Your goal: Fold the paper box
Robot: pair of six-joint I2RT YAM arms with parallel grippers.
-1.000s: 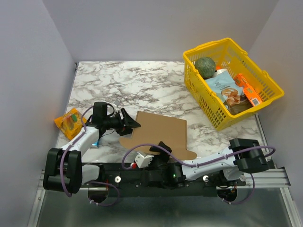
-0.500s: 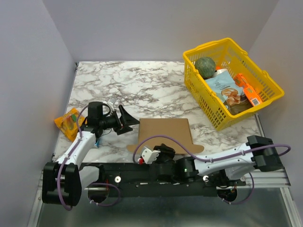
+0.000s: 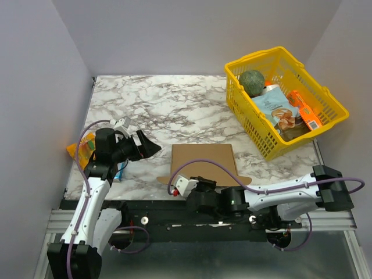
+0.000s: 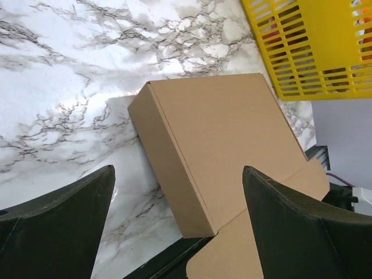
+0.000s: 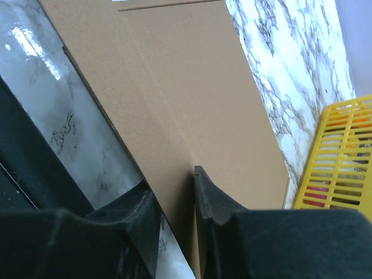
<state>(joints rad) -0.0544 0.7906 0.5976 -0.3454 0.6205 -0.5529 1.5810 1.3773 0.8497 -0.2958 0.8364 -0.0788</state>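
The paper box (image 3: 203,158) is a plain brown cardboard mailer lying at the table's near edge, with a rounded flap sticking out toward that edge. My right gripper (image 3: 204,181) reaches in from the near side. In the right wrist view the right gripper (image 5: 174,192) is closing on the thin flap of the paper box (image 5: 174,75), one finger on each face. My left gripper (image 3: 152,147) hovers left of the box, wide open and empty. In the left wrist view the box (image 4: 226,145) lies ahead of the left gripper (image 4: 178,170), apart from both fingers.
A yellow basket (image 3: 273,145) with a green ball and several packets stands at the back right, also seen as yellow basket (image 4: 314,58) and yellow basket (image 5: 343,163). An orange packet (image 3: 81,150) and a small blue-green carton (image 3: 119,172) lie by the left arm.
My left gripper let go, opened wide and drew back to the left. The box turned square. My right gripper narrowed onto its near flap.
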